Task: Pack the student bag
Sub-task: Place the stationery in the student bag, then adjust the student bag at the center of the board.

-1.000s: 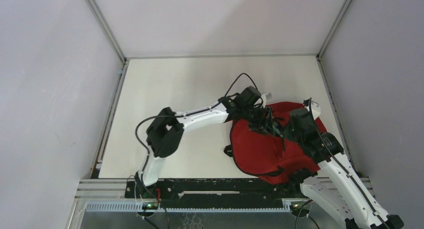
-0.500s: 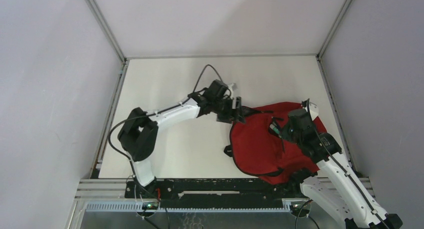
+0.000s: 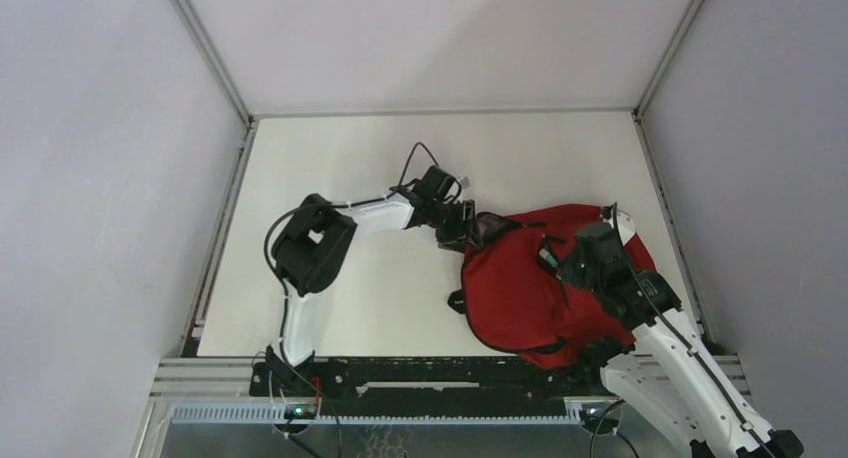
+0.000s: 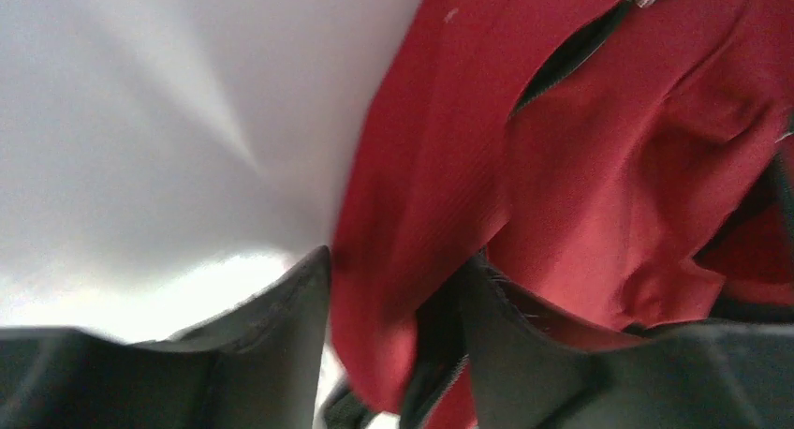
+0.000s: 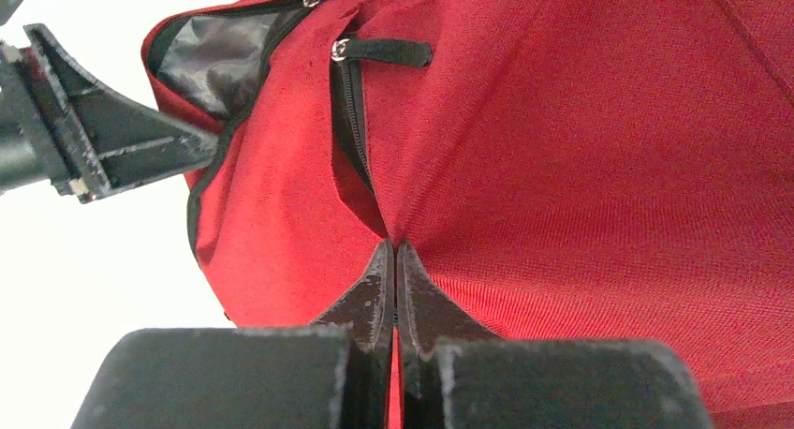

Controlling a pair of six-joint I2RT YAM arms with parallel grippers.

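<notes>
"What is the right hand point(image 5: 394, 251) doing?"

"Its fingers are pressed together. They pinch a fold of red cloth on the student bag point(image 3: 530, 288), next to a black zipper point(image 5: 348, 110)."

"And the left hand point(image 4: 398, 260)?"

"Its fingers stand apart with the bag's open edge between them. I can't tell if they squeeze it."

"Where is the bag?"

"On the right side of the white table point(image 3: 400, 158), near the front."

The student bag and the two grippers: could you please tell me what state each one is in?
student bag, main opening unzipped and gaping at its left end.
left gripper, open, fingers astride the bag's open rim.
right gripper, shut, pinching the bag's red fabric.
</notes>
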